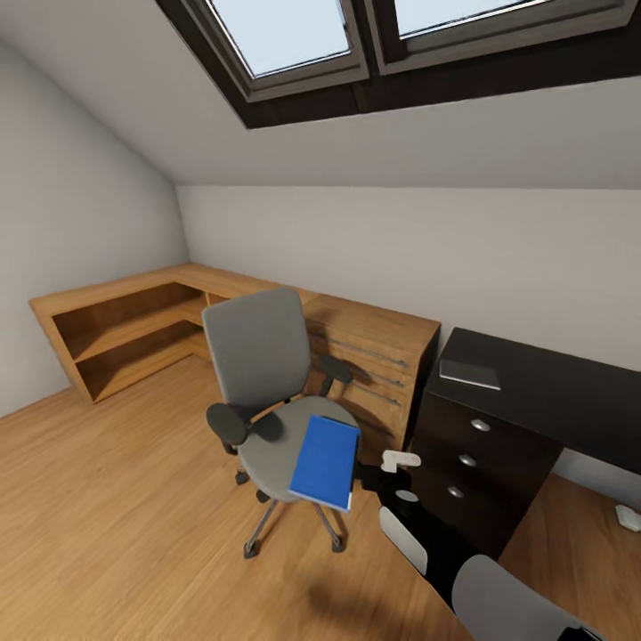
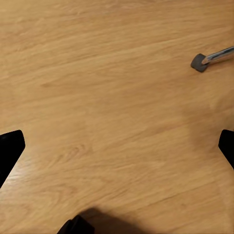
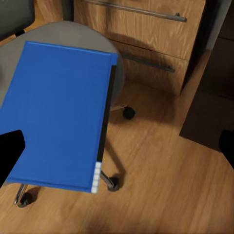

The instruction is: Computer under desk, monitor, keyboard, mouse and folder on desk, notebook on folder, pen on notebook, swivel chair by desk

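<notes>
Attic home office: skylights (image 1: 294,36), desk (image 1: 534,383), swivel chair (image 1: 267,374)

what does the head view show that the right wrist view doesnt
Head view alone: the skylights, the desk top with the notebook on it, and the swivel chair backrest and armrests. Both: the right tool, hovering near the folder; that blue folder on the chair seat, the wood cabinet and the floor.
</notes>
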Tool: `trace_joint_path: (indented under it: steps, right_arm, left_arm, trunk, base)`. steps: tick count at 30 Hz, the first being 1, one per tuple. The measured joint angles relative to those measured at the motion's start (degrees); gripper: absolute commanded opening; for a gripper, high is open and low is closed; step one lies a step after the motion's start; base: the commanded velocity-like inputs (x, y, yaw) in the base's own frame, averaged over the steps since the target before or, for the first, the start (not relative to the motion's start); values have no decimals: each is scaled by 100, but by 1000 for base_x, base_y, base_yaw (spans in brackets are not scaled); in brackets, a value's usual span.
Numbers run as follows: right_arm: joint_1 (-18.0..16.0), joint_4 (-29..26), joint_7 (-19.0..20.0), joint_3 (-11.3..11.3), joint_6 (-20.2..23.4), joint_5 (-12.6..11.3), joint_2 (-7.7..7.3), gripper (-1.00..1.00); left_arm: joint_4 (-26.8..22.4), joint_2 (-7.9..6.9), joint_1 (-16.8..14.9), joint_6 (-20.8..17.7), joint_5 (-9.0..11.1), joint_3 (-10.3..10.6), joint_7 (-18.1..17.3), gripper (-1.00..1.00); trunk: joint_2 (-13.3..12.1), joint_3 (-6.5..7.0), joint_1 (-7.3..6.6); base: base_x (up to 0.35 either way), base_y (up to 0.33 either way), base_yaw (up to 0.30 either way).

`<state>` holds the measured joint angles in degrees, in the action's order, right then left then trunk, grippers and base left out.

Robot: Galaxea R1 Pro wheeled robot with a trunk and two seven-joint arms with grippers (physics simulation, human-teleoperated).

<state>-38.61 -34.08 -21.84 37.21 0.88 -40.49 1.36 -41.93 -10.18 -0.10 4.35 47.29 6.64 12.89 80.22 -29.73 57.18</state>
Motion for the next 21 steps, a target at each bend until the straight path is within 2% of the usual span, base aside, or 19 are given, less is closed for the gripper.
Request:
trace_joint_path:
  steps: [13, 17, 21]
  right_arm:
    - [1, 217, 8, -34, -409, 18, -70, 100]
    - [2, 240, 55, -41, -462, -124, -156, 100]
    - [0, 299, 261, -38, -477, -355, -225, 100]
  left_arm:
    - [-1, 9, -2, -14, 4, 9, 0, 100]
    - [0, 39, 0, -18, 4, 16, 0, 100]
    - [0, 60, 0, -10, -8, 12, 0, 100]
  trunk:
    - [522, -234, 286]
    - [682, -305, 374]
    - [843, -377, 461]
  base:
    - [0, 0, 0]
    - [0, 0, 0]
    - [0, 0, 0]
